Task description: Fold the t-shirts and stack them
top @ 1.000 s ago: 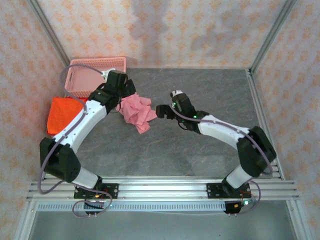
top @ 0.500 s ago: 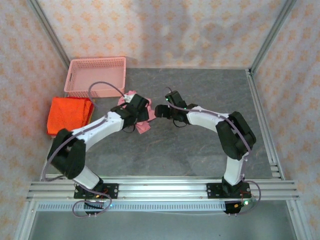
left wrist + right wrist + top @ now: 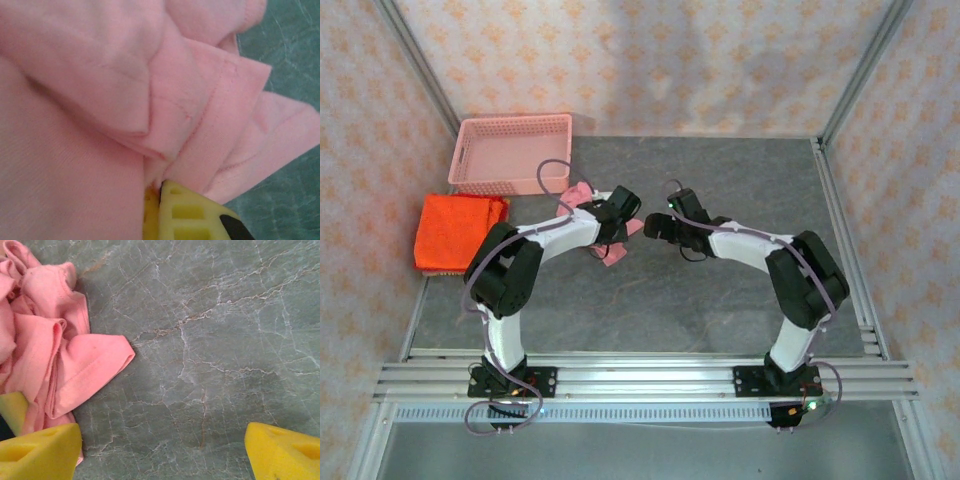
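Pink t-shirt [image 3: 612, 254] crumpled, mostly hidden under left gripper [image 3: 159, 197] clamped on it, right gripper [image 3: 162, 435] apart.

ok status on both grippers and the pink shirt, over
Left gripper shut on crumpled pink t-shirt. Right gripper open over the table, beside its hem. Orange-red t-shirts stacked far left, basket behind; neither in the way.

Pink mesh basket [image 3: 480, 184] far-L corner, grey marble tbl [image 3: 720, 300].
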### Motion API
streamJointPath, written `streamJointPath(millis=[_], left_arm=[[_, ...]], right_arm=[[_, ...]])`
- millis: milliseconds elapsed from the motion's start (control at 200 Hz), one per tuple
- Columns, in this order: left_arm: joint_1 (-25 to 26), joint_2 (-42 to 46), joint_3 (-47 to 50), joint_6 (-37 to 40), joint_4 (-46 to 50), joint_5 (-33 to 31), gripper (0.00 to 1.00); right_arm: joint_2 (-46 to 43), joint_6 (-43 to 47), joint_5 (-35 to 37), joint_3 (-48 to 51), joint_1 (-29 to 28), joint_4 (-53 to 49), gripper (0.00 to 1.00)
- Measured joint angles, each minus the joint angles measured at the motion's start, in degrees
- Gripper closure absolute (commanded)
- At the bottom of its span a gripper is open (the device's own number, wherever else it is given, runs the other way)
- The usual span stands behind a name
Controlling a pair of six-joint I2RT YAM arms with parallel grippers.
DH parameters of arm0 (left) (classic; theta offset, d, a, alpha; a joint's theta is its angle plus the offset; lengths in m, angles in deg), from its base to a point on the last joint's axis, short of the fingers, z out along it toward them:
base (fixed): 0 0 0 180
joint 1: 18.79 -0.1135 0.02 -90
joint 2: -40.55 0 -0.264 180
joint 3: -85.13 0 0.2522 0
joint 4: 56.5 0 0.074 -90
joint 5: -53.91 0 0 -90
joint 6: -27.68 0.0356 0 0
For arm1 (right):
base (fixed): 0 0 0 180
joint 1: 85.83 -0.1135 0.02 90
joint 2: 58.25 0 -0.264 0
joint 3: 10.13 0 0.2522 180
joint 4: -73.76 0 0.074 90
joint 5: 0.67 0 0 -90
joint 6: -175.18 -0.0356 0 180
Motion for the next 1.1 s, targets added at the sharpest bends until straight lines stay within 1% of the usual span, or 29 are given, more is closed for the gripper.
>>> streamJointPath(millis=[95,160,340,450,560,696,846,966,996,1056,1096], left_arm=[[0.0,0.3,0.3,0.3,-0.3,0.0,1.0],[-0.1,2.1,1.6,0.8,-0.5,0.0,1.0],[-1.9,12.0,3.9,1.2,0.1,0.3,1.0],[-4.1,18.3,4.4,1.0,0.0,1.5,1.0],[-6.0,21.3,4.6,0.7,0.0,2.9,1.0],[-7.1,22.0,5.8,0.1,0.1,4.4,1.0],[-7.9,22.4,7.2,-0.3,0.3,4.7,1.0],[-8.7,23.9,7.6,-0.3,0.6,4.8,1.0],[-8.9,24.3,7.6,-0.3,0.6,4.7,1.0],[-9.1,25.0,7.8,-0.3,0.7,4.7,1.0],[-9.3,25.5,8.0,-0.3,0.7,4.7,1.0]], right_arm=[[-0.7,0.0,0.4,0.3,0.0,0.8,0.14],[-0.9,0.1,0.2,0.3,0.0,1.5,0.14],[-1.0,2.0,-1.6,2.0,-0.6,6.1,0.2],[-1.0,5.1,-2.5,3.6,-3.7,9.1,0.26],[-0.4,7.5,-4.3,3.9,-7.4,12.6,0.29],[3.5,9.6,-5.2,2.3,-10.3,14.6,0.32],[10.2,11.1,-5.2,-1.5,-11.2,14.5,0.34],[14.2,12.5,-4.9,-4.5,-11.4,13.6,0.43],[14.5,12.8,-4.6,-5.1,-11.5,12.9,0.47],[15.1,13.4,-4.6,-6.4,-11.6,12.5,0.58],[15.8,13.5,-4.7,-7.5,-11.7,12.5,0.66]])
